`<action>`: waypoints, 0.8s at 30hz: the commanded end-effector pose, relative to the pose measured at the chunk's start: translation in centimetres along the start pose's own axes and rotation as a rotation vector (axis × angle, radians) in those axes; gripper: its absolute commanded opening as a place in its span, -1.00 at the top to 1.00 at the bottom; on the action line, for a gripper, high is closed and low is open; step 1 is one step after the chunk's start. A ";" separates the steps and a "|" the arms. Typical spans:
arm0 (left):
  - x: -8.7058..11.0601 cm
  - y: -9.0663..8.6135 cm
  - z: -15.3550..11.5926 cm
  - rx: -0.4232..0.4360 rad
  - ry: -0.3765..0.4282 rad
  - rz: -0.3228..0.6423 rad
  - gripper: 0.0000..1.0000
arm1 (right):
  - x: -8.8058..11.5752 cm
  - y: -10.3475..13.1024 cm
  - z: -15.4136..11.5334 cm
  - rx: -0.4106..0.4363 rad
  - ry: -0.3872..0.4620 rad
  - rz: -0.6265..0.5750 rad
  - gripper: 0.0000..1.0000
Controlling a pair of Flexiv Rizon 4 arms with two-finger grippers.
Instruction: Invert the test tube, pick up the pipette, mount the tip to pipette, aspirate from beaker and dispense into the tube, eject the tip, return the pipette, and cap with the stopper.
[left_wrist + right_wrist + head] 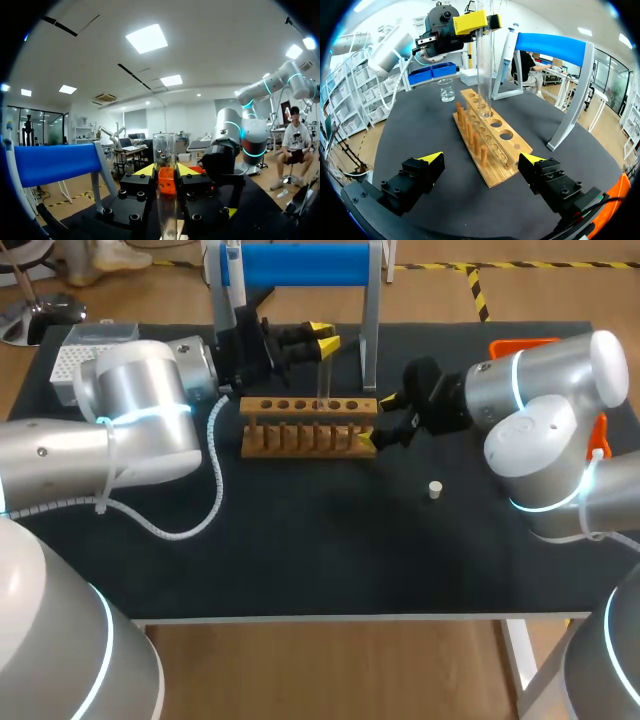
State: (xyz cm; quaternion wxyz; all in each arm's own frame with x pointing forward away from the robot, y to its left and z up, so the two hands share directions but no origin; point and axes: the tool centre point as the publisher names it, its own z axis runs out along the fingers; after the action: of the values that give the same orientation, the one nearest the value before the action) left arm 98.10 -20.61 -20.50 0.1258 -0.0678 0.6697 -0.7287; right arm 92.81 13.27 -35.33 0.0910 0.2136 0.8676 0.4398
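My right tool (377,420) gapes empty at the three o'clock end of the wooden peg rack (300,430). Beyond, my left tool (325,337) clamps the clear glass test tube (323,375) upright over it; likely light, slick, brittle: hold mid-wall, gently.

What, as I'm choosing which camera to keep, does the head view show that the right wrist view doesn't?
Only the head view shows the white stopper, lying loose off the right end of the wooden test tube rack. Only the right wrist view shows the glass beaker, standing beyond the rack; the head view has none in sight. Both show the rack, the test tube held upright over it by the left end effector, the blue-topped stand, and the open right end effector at the rack's end.
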 end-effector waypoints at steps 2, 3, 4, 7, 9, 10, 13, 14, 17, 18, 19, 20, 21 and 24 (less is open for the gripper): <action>0.0 -0.4 0.0 0.019 -0.001 0.013 1.00 | 0.0 -0.1 -0.1 -0.002 0.001 -0.001 -1.00; 0.0 -0.5 0.0 0.018 0.001 0.017 1.00 | 0.0 -0.1 -0.1 -0.002 0.001 -0.001 -1.00; -0.1 -0.6 0.0 0.016 0.002 0.018 1.00 | 0.0 -0.1 -0.1 -0.002 0.001 -0.001 -1.00; -0.2 -0.9 0.1 0.015 -0.001 0.017 1.00 | 0.0 -0.1 -0.1 -0.002 0.001 -0.001 -1.00; -0.2 -1.0 0.1 0.013 -0.002 0.016 1.00 | 0.0 -0.1 -0.1 -0.002 0.001 -0.001 -1.00; -0.2 -1.0 0.1 0.012 -0.002 0.015 1.00 | 0.0 -0.1 -0.1 -0.002 0.001 -0.001 -1.00; -0.3 -0.9 0.2 0.010 -0.001 0.013 1.00 | 0.0 -0.1 -0.1 -0.002 0.001 -0.001 -1.00; -0.3 -0.8 0.2 0.009 -0.001 0.011 1.00 | 0.0 -0.1 -0.1 -0.002 0.001 -0.001 -1.00; -0.5 -0.4 0.2 0.008 -0.004 0.001 1.00 | 0.0 -0.1 -0.1 -0.002 0.001 -0.001 -1.00; -0.5 -0.3 0.2 0.007 -0.004 -0.001 1.00 | 0.0 -0.1 -0.1 -0.002 0.001 -0.001 -1.00; -0.5 -0.3 0.3 0.006 -0.004 -0.002 1.00 | 0.0 -0.1 -0.1 -0.002 0.001 -0.001 -1.00; -0.5 -0.2 0.3 0.006 -0.003 -0.005 1.00 | 0.0 -0.1 -0.1 -0.002 0.001 -0.001 -1.00; -0.4 -0.2 0.3 0.007 -0.003 -0.007 1.00 | 0.0 -0.1 -0.1 -0.002 0.001 -0.001 -1.00; -0.5 0.1 0.2 0.013 -0.004 -0.008 1.00 | 0.0 -0.1 -0.1 -0.002 0.001 -0.001 -1.00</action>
State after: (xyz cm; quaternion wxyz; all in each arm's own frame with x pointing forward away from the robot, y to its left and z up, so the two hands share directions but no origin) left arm 98.47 -20.63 -20.23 0.1242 -0.0716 0.6671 -0.7310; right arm 92.81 13.27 -35.32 0.0910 0.2136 0.8676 0.4397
